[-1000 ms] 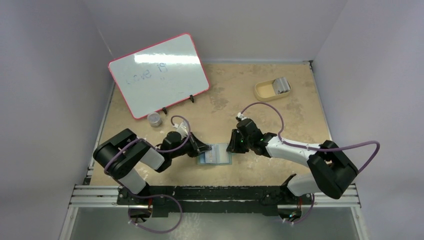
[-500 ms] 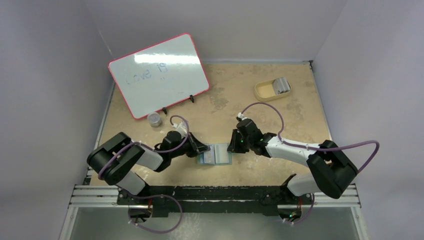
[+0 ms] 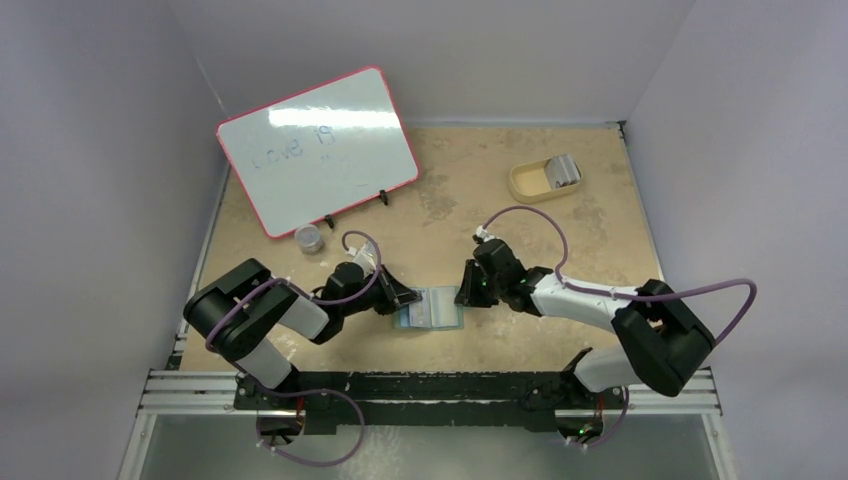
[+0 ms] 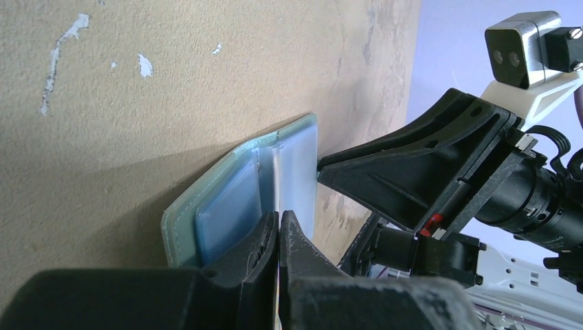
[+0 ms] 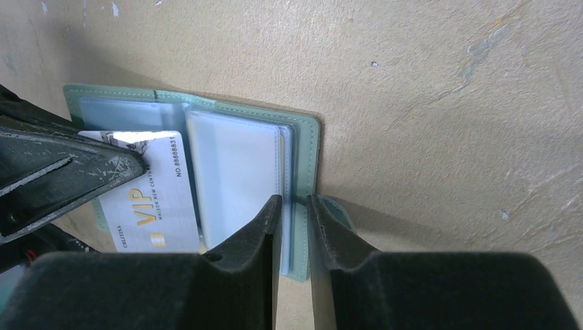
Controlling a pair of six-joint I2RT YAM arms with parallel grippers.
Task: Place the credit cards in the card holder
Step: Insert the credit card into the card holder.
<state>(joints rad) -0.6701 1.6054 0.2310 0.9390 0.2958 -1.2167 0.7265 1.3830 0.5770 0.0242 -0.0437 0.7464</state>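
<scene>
The grey-green card holder (image 3: 430, 309) lies open on the table between both arms, its light blue pockets facing up. My left gripper (image 3: 402, 298) is at its left side, shut on a pale VIP credit card (image 5: 152, 198) that lies over the holder's left half. In the left wrist view the shut gripper (image 4: 278, 221) points at the holder (image 4: 227, 206). My right gripper (image 5: 294, 203) is slightly open at the holder's right edge (image 5: 307, 148); it also shows in the top view (image 3: 465, 295). More cards (image 3: 563, 171) lie in the tan tray.
A tan rounded tray (image 3: 527, 184) stands at the back right. A red-framed whiteboard (image 3: 318, 148) leans on a stand at the back left, with a small round tin (image 3: 310, 238) in front of it. Walls enclose the table.
The left arm's elbow swayed out and back a little. Both grippers, the card and the holder stay in about the same place.
</scene>
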